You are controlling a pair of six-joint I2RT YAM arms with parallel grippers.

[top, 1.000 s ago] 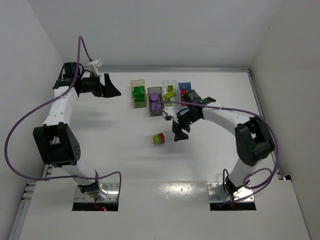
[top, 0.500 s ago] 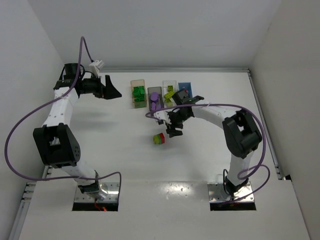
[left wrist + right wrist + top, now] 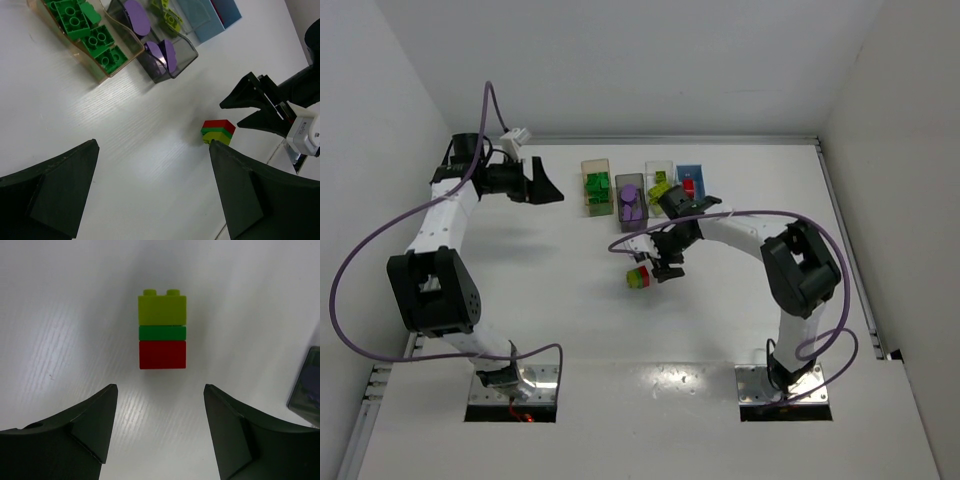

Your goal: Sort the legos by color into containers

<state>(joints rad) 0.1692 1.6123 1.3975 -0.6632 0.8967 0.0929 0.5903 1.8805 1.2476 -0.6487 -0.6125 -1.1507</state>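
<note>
- Your right tool (image 3: 160,388) hangs open and empty, jaws either side of the small stack of red, dark green and lime studded plastic bricks (image 3: 162,332), which lies on the white desk (image 3: 560,290) just ahead of them, untouched.
- Your left tool (image 3: 546,187) is spread wide, holding nothing, well apart from that stack.
- Beyond the stack stands a row of bins: translucent tan-orange bin (image 3: 595,163) with green bricks, smoky grey bin (image 3: 631,229) with purple, clear bin (image 3: 659,164) with lime, light blue bin (image 3: 691,169) with red.
</note>
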